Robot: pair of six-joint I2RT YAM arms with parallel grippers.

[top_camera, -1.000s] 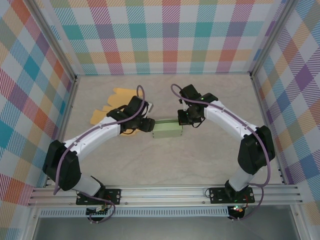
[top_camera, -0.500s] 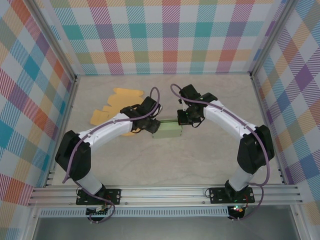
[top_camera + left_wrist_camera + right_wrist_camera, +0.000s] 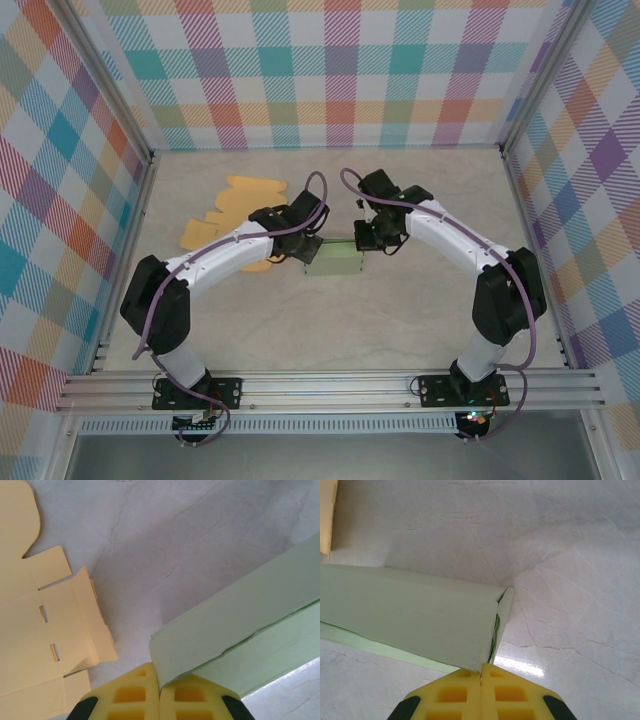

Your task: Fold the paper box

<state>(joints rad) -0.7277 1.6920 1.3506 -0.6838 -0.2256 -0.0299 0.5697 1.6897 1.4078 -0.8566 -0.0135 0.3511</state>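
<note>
Left wrist view: left claw point(image 3: 159, 682) has just snapped shut, now pinching an edge of the green box point(image 3: 235, 625), lower centre of frame. Right claw point(image 3: 481, 676) stays pinched on the opposite end. Mid-worktop point(image 3: 400, 310), it is gripped at both ends; folding can likely proceed.

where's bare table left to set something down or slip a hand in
Free: the near strip between the green box and the arm bases, and the far right corner past the right arm. Crowded: the middle, where the left tool and right tool pinch the box, and far left, taken by the yellow cardboard sheet.
</note>
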